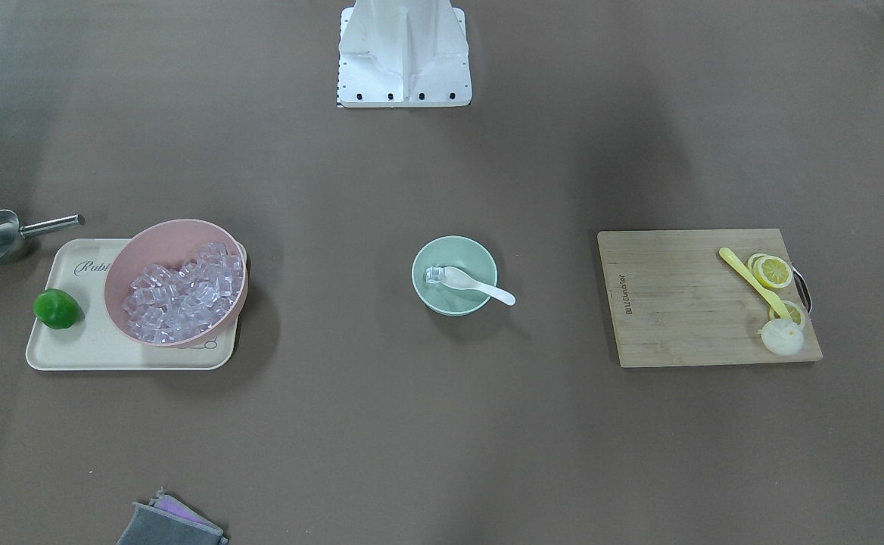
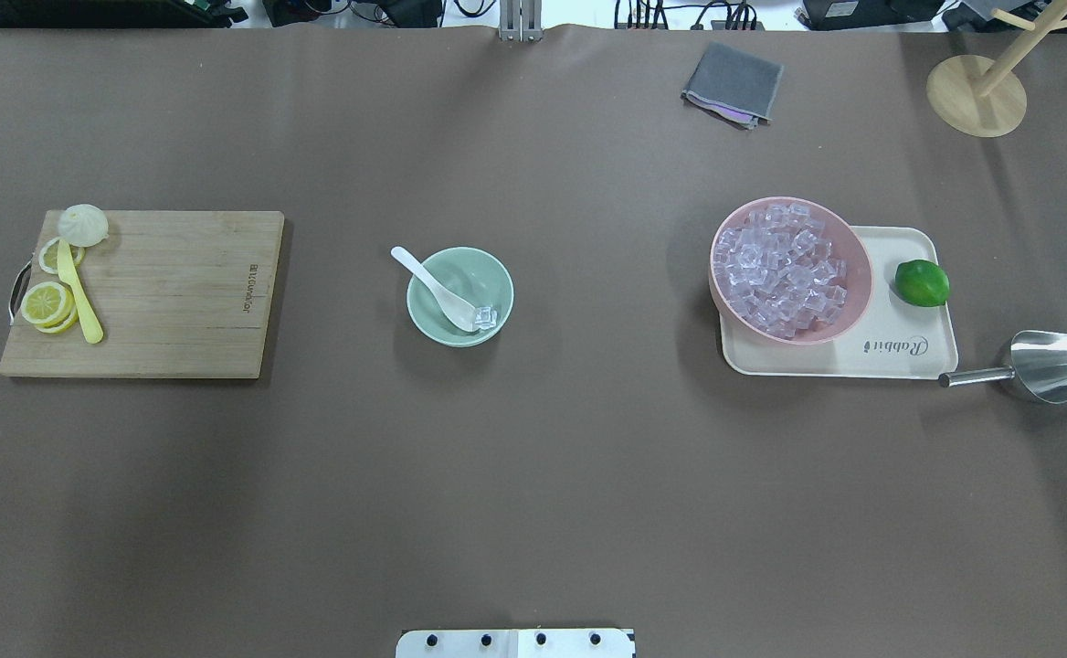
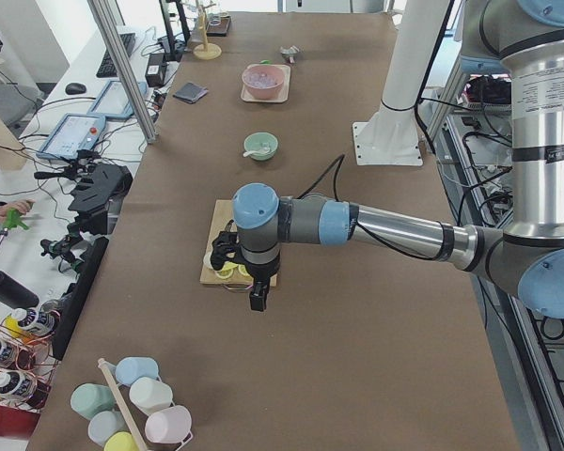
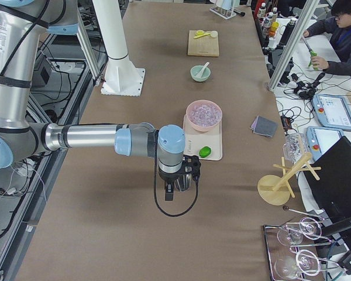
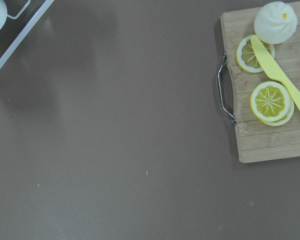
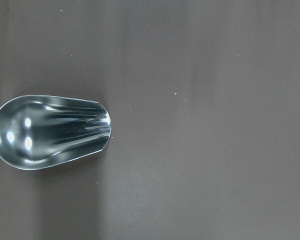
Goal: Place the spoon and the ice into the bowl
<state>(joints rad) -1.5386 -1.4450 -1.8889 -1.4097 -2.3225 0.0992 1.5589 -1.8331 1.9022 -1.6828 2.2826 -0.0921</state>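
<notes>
The pale mint-green bowl (image 2: 490,267) stands at the table's middle. The white spoon (image 2: 429,284) lies in it, scoop inside and handle over the rim. One clear ice cube (image 2: 485,317) sits in the bowl beside the scoop. They also show in the front view: bowl (image 1: 466,303), spoon (image 1: 481,287), ice (image 1: 434,275). My left gripper (image 3: 257,297) hangs over the table's left end near the cutting board. My right gripper (image 4: 170,190) hangs over the right end above the steel scoop. Both show only in side views, and both are wide open.
A pink bowl (image 2: 863,274) full of ice cubes and a lime (image 2: 922,282) sit on a cream tray (image 2: 908,352). A steel scoop (image 2: 1041,366) lies right of it. A cutting board (image 2: 177,292) holds lemon slices and a yellow utensil (image 2: 82,300). A grey cloth (image 2: 733,82) lies far back.
</notes>
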